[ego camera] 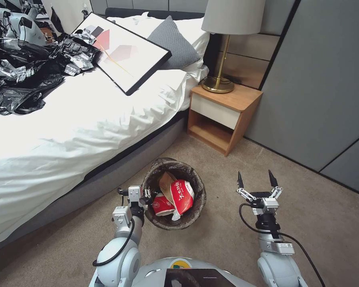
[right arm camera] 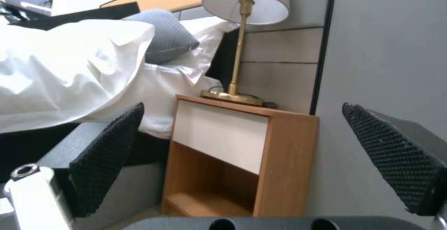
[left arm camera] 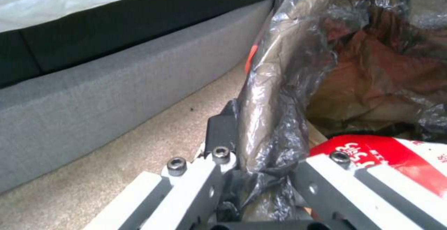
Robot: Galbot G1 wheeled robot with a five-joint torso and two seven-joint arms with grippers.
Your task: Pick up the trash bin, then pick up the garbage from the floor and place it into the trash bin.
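Dark crinkled liner wraps the rim of the trash bin [ego camera: 174, 199], which sits low in the centre of the head view on beige carpet [ego camera: 227, 223], beside the grey bed base [ego camera: 107, 179]. Inside it lie red-and-white paper cups [ego camera: 180, 197] and a tan paper bag [ego camera: 167, 185]. The left gripper [ego camera: 146, 196] pinches the bin's rim at its left edge; in the left wrist view its fingers [left arm camera: 223, 132] seem to press the lined rim [left arm camera: 265, 118] between them, though one is mostly hidden. The right gripper [ego camera: 256, 180] hovers at lower right of the head view, fingers spread wide, holding nothing, aimed toward the wooden nightstand [right arm camera: 233, 153].
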